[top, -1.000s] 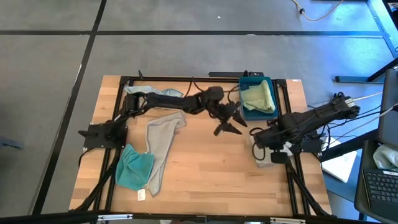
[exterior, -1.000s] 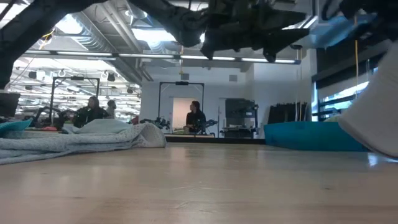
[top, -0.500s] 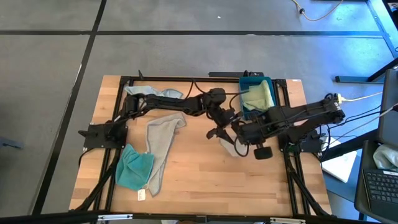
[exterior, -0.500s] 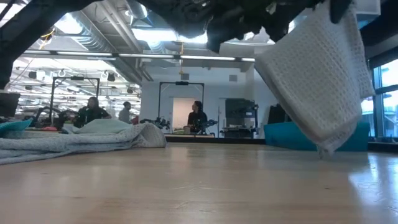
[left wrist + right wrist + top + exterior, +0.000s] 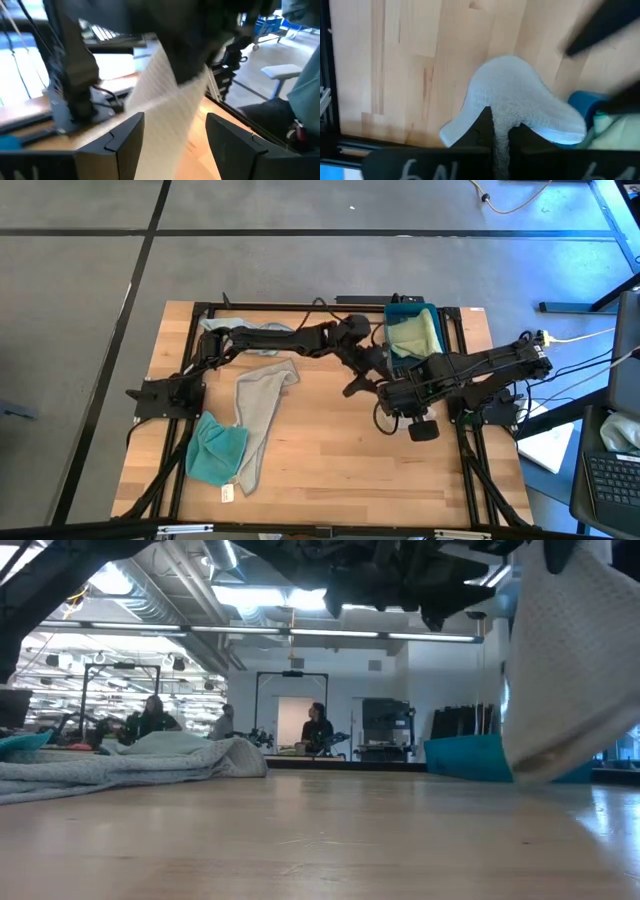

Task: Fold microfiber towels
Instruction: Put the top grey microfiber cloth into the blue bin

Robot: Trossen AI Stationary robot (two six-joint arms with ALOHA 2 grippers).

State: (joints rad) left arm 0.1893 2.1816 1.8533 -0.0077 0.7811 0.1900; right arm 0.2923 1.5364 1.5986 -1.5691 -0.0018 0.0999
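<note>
My right gripper points down over the table's right middle, shut on a white waffle microfiber towel that hangs below it. My left gripper reaches level from the left and is open. Its fingers stand on either side of the hanging towel; whether they touch it I cannot tell. A grey towel and a teal towel lie flat at the left. A pale blue towel lies at the far left, under the left arm. My right gripper pinches a bunched fold of the white towel between its two fingers, coming from above and pointing down. The cloth spreads out below the fingers and hangs slack; its lower edge looks clear of the table.
A blue tray at the far right holds a pale green towel. A small white tag lies near the front left. Bare wood spreads across the near middle. Black frame rails run along the table's edges.
My right gripper has risen from near the table's right edge and gone toward the middle. It has lifted the white towel off the table, and the towel now hangs and swings below it. In the last half second that arm has stayed nearly still.
</note>
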